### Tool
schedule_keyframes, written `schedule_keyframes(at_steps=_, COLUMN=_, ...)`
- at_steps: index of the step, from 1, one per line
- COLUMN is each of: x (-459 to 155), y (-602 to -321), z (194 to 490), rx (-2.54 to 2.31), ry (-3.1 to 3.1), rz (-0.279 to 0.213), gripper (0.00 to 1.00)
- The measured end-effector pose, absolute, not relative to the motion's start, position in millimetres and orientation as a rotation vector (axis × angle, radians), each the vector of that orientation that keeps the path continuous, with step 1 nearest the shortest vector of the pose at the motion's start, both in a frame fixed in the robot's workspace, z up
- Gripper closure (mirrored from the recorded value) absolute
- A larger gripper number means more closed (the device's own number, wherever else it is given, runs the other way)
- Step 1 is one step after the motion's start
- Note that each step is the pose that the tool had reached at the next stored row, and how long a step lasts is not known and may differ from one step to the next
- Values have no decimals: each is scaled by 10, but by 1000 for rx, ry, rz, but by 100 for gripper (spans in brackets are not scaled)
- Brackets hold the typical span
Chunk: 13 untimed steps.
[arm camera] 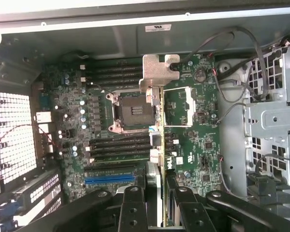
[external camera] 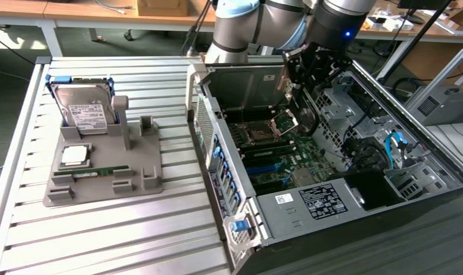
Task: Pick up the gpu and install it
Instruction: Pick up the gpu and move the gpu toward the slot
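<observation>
One gripper (arm camera: 157,198): we see its fingers pinching the gpu, pointing down into the case.
gpu (arm camera: 157,121): held edge-on above the motherboard, with its silver bracket (arm camera: 159,72) at the far end.
motherboard (arm camera: 111,121): below the card, with the processor socket (arm camera: 130,111) just beside its edge.
arm (external camera: 239,23): we see it bent over the open computer case (external camera: 239,86).

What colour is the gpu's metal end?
Silver. The gpu bracket shows best in the wrist view.
</observation>
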<state>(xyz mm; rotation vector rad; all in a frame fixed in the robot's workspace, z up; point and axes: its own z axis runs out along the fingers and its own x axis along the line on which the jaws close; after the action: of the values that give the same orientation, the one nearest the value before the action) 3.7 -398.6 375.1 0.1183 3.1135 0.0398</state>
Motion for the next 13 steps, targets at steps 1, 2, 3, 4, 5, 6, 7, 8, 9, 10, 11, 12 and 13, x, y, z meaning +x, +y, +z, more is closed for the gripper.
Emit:
schedule_keyframes(at_steps=1, x=42, y=-3986, z=3747, rx=118, ry=3113, rz=39, gripper=73)
schedule_keyframes(at_steps=2, x=46, y=-3986, z=3743, rx=118, ry=3113, rz=39, gripper=73)
schedule_keyframes(at_steps=3, x=50, y=-3986, z=3738, rx=118, ry=3113, rz=39, gripper=73)
schedule_keyframes(at_steps=4, x=55, y=-3986, z=3734, rx=118, ry=3113, rz=39, gripper=73)
schedule_keyframes(at_steps=5, x=60, y=-3985, z=3729, rx=118, ry=3113, rz=38, gripper=73)
schedule_keyframes(at_steps=6, x=64, y=-3986, z=3725, rx=118, ry=3113, rz=38, gripper=73)
schedule_keyframes(at_steps=7, x=68, y=-3986, z=3721, rx=118, ry=3113, rz=38, gripper=73)
schedule_keyframes(at_steps=8, x=72, y=-3986, z=3717, rx=118, ry=3113, rz=37, gripper=73)
schedule_keyframes(at_steps=9, x=75, y=-3986, z=3714, rx=118, ry=3113, rz=37, gripper=73)
schedule_keyframes(at_steps=10, x=78, y=-3986, z=3710, rx=118, ry=3113, rz=36, gripper=73)
schedule_keyframes(at_steps=11, x=80, y=-3986, z=3705, rx=118, ry=3113, rz=36, gripper=73)
schedule_keyframes(at_steps=12, x=82, y=-3986, z=3699, rx=119, ry=3113, rz=36, gripper=73)
schedule_keyframes(at_steps=13, x=82, y=-3986, z=3696, rx=119, ry=3113, rz=36, gripper=73)
